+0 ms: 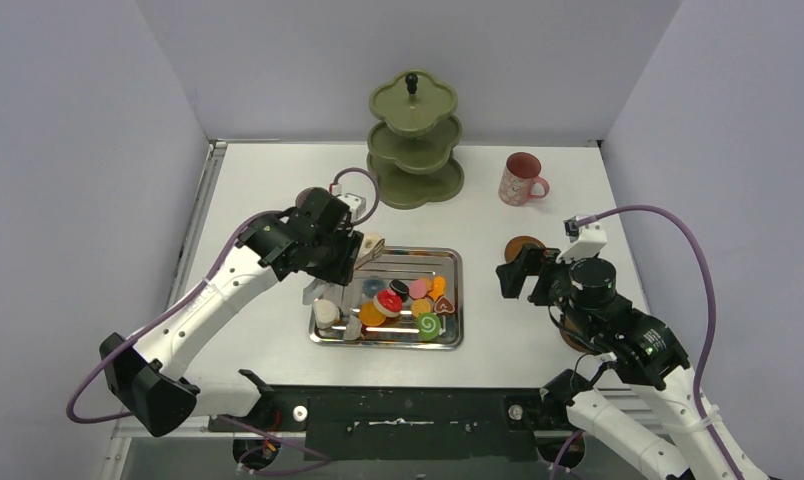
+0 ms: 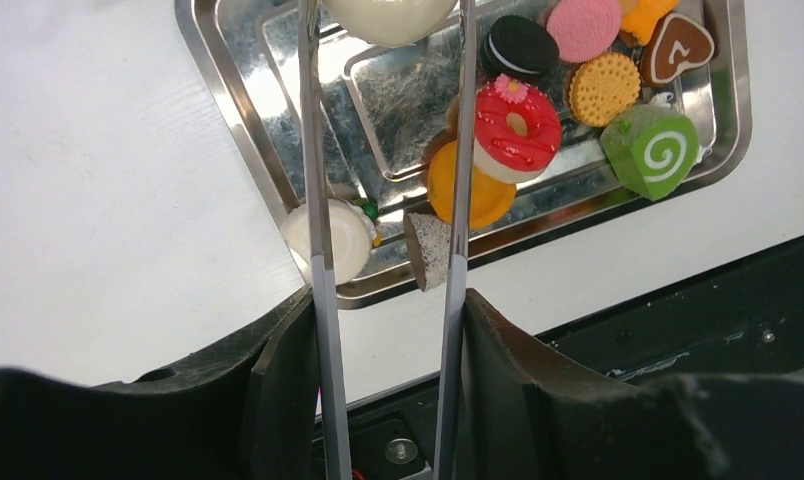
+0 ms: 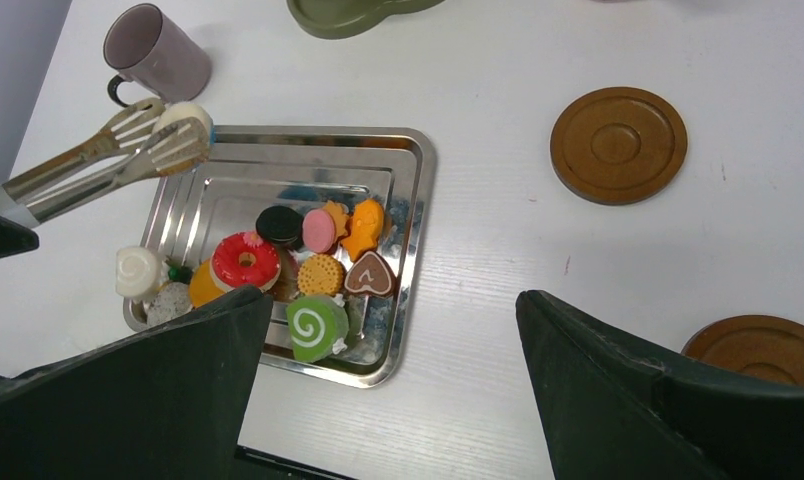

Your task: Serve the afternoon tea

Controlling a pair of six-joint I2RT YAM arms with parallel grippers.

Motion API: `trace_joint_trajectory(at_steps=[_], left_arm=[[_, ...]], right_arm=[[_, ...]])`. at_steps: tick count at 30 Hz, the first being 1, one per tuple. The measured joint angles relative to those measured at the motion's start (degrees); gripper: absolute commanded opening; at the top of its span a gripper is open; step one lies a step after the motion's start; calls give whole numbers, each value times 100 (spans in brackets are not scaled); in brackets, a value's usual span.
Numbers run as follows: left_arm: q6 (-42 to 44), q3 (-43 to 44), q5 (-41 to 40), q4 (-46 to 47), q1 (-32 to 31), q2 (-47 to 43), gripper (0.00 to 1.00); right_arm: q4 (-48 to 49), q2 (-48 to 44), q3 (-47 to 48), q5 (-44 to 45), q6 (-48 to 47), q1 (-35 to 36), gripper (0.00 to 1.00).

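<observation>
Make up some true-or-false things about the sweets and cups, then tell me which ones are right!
1. The green stand has no sweets on it. True.
2. The left gripper holds the tongs. True.
3. The red donut sits on the stand. False: it lies in the tray with the other sweets.
4. The right gripper is carrying the pink mug. False: it is open and empty, and the mug stands on the table.
5. The tongs are pinching a white sweet. True.
</observation>
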Motion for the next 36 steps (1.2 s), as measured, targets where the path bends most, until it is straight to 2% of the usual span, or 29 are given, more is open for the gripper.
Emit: trace_joint_trajectory(at_steps=[5, 9, 14, 26, 36], left_arm=[[-11, 334, -229, 50, 0, -15, 41], [0, 986, -452, 146, 0, 44, 40], [111, 1729, -713, 758, 0, 293, 39], [553, 3093, -1130, 2341, 0, 1705, 38], [885, 5272, -1333, 2490, 0, 3484, 36]], right_arm=[[-127, 0, 0, -153, 35, 0, 100], [-203, 4, 24, -297, 44, 0, 100], [-275, 13, 190, -378, -4, 0, 100], [-304, -26, 492, -667, -214, 0, 100], [-291, 22, 568, -706, -245, 0, 100]])
